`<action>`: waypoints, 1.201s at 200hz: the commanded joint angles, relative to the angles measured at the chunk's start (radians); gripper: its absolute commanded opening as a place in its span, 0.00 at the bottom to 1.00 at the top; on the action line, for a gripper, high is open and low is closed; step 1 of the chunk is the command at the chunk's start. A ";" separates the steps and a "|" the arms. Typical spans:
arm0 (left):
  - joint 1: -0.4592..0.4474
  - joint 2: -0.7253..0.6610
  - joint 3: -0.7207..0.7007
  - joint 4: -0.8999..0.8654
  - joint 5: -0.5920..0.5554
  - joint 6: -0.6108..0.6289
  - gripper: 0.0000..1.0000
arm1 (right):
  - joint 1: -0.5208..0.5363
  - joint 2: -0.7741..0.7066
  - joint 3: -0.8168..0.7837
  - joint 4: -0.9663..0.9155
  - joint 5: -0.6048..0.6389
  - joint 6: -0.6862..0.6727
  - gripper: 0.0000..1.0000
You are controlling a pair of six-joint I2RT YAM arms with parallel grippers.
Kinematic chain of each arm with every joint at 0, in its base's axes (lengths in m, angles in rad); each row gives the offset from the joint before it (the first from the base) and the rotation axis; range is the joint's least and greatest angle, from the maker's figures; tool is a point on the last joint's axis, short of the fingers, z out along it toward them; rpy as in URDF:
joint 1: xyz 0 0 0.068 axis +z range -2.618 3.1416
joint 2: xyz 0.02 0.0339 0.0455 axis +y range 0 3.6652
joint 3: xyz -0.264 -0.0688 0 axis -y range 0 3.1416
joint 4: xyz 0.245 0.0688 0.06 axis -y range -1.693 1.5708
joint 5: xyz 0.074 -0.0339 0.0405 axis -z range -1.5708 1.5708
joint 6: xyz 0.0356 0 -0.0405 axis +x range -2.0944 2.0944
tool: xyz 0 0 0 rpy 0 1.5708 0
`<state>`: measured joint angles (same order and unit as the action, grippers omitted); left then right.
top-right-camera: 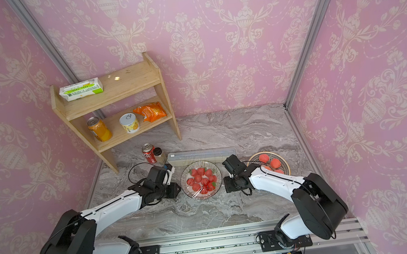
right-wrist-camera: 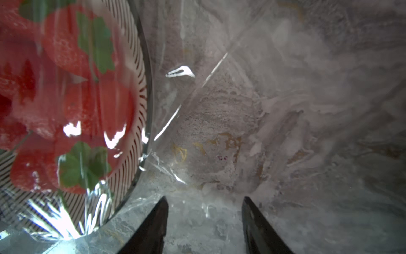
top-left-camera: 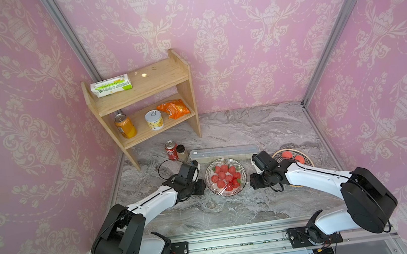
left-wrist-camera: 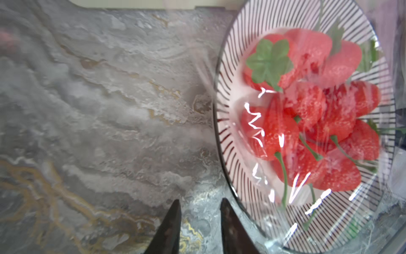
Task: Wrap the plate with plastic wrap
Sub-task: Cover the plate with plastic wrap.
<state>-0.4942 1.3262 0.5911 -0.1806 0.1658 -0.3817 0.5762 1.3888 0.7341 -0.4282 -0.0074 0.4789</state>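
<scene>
A marble table [top-left-camera: 250, 127] stands between pink patterned walls, seen from above. At the far left corner is a wooden shelf [top-left-camera: 141, 101] with 2 levels. A green and white carton [top-left-camera: 110, 85] lies on the upper level. On the lower level sit an orange can [top-left-camera: 125, 126], a tin [top-left-camera: 153, 120] and an orange snack bag [top-left-camera: 173, 109]. In front of the shelf, a red can [top-left-camera: 171, 150] and a small jar [top-left-camera: 181, 152] stand just beside each other.

The left arm reaches in from the near edge. The left gripper [left-wrist-camera: 200, 201] points down at bare table just left of the plate [top-left-camera: 208, 182]. Its 2 fingers stand apart with nothing between them.

The long pale dispenser box [top-left-camera: 224, 152] lies behind the plate, its left end next to the jar. The striped plate sits at the middle of the table and is heaped with strawberries [top-left-camera: 225, 177]. Plastic wrap [left-wrist-camera: 263, 136] lies over the fruit and rim, glossy and creased. In the right wrist view the film also spreads past the rim onto the table [right-wrist-camera: 175, 114].

The right gripper [right-wrist-camera: 204, 198] points down just right of the plate, above the film on the table. Its fingers stand wide apart and clamp nothing.

Farther right, partly behind the right arm, a 2nd plate [top-left-camera: 308, 161] holds red fruit [top-left-camera: 299, 159].
</scene>
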 commanded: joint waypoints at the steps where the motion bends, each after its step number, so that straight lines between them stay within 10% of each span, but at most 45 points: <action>1: 0.032 -0.102 0.009 -0.097 -0.126 0.004 0.44 | -0.018 -0.100 -0.013 -0.105 0.085 0.003 0.70; 42: 0.051 -0.305 0.051 -0.248 -0.078 -0.112 0.60 | -0.019 -0.329 0.014 -0.256 0.047 0.109 0.91; 79: -0.008 -0.406 -0.068 -0.105 0.106 -0.638 0.63 | 0.031 -0.473 -0.166 0.017 -0.159 0.654 1.00; 107: -0.135 -0.449 -0.155 0.022 -0.003 -0.904 0.96 | 0.201 -0.497 -0.309 0.317 -0.018 0.996 1.00; 169: -0.306 -0.300 -0.295 0.478 -0.152 -1.254 0.99 | 0.431 -0.337 -0.342 0.616 0.252 1.168 1.00; 240: -0.351 -0.118 -0.300 0.664 -0.185 -1.351 0.99 | 0.449 -0.135 -0.320 0.760 0.206 1.241 1.00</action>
<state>-0.8364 1.1618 0.3008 0.3725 0.0109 -1.6737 1.0172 1.1950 0.4122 0.2405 0.1986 1.6749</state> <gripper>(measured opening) 0.992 0.997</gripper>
